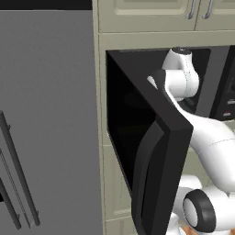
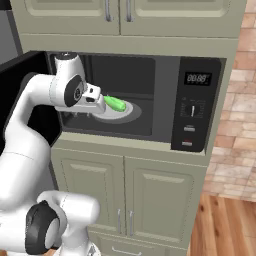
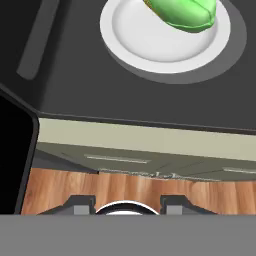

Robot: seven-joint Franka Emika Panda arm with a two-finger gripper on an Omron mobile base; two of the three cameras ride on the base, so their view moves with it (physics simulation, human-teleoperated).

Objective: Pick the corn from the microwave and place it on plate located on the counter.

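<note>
One black glass microwave door (image 1: pixel 151 151) swung open in left base view. Right base view: green-husked corn (image 2: pixel 115 103) on small white dish (image 2: pixel 121 112) inside black microwave (image 2: pixel 165 100), open empty claw (image 2: pixel 99 97) just beside it. Hand view: corn (image 3: pixel 187 14) on dish (image 3: pixel 160 40).

**Arm raised, wrist bent, jaws spread open**

I see my arm (image 2: pixel 30 130) rising from the base and folding at the elbow; the forearm climbs to a wrist (image 2: pixel 70 87) bent sideways (the dark joint ring faces the right base camera); my gripper (image 3: pixel 127 204) shows two dark tips, set wide apart, nothing between them; from the left base view the hand (image 1: pixel 181 75) sits high.
</note>
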